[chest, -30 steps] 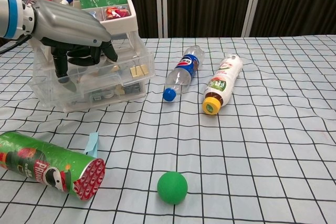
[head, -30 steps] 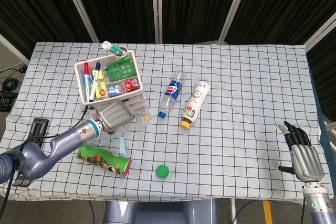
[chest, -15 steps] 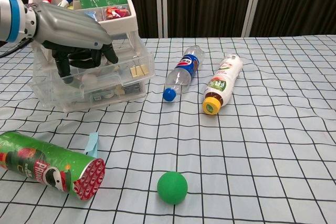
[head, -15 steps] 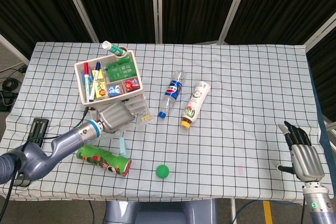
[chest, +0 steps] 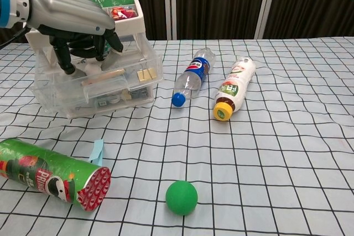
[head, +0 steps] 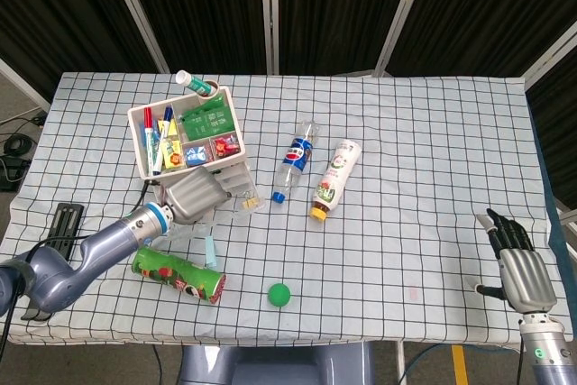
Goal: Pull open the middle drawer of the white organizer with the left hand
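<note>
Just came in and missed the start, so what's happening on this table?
The robot's left hand is at the front of the white organizer, fingers curled down over the clear drawers; whether it actually grips the middle drawer can't be told. That drawer is clearly pulled out. The right hand hangs open above the near right table corner, holding nothing. Two bottles, a green can and a green ball lie untouched nearby.
</note>
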Controlling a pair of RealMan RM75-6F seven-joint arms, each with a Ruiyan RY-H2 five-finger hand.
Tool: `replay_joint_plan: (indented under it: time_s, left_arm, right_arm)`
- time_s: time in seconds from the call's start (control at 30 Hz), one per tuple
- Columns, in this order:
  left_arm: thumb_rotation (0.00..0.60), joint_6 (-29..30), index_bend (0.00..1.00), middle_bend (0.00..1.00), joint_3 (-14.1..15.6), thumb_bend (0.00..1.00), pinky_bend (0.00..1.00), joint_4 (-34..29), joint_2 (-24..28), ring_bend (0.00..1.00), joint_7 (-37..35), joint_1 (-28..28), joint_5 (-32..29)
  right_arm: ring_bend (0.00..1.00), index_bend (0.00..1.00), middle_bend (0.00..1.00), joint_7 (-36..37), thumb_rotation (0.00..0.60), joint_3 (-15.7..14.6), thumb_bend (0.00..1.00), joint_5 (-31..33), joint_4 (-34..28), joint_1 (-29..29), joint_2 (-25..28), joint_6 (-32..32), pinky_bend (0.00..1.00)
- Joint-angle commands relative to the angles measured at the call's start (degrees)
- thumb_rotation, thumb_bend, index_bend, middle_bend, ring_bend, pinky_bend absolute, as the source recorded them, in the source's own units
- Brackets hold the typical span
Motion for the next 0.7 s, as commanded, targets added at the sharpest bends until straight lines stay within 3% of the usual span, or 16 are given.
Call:
replay_joint_plan:
  time_s: [0.03, 0.33, 0.5, 0.7]
  left_arm:
    - [0.600, 0.66, 0.55, 0.82, -0.39, 0.34, 0.70, -0.97, 1.11, 0.73, -0.02, 0.14, -0.36]
    - [0.600, 4.65, 0.55, 0.82, -1.43, 0.34, 0.70, -6.35, 7.12, 0.73, -0.76, 2.26, 0.02]
    - [0.600, 11.38, 0.55, 0.82, -1.55, 0.34, 0.70, -11.42, 14.22, 0.73, -5.17, 8.13, 1.59]
    - [0.600, 16.73, 0.54, 0.82, -0.27, 0.34, 0.70, -12.53, 18.09, 0.73, -9.30, 14.45, 4.22]
  right_arm:
    - [0.00, 0.00, 0.00, 0.05, 0.600, -0.02, 0.04, -0.12, -0.09, -0.04, 0.05, 0.13, 0.00]
    - [0.00, 0.00, 0.00, 0.04, 0.600, -0.36, 0.04, -0.82, -0.52, -0.08, 0.20, 0.24, 0.00]
    - [0.00, 0.00, 0.00, 0.49, 0.600, -1.11, 0.04, -2.16, -1.23, -0.07, 0.52, 0.17, 0.00]
    - [0.00, 0.00, 0.00, 1.29, 0.600, -1.54, 0.04, -3.40, -1.72, -0.11, 0.92, 0.57, 0.00]
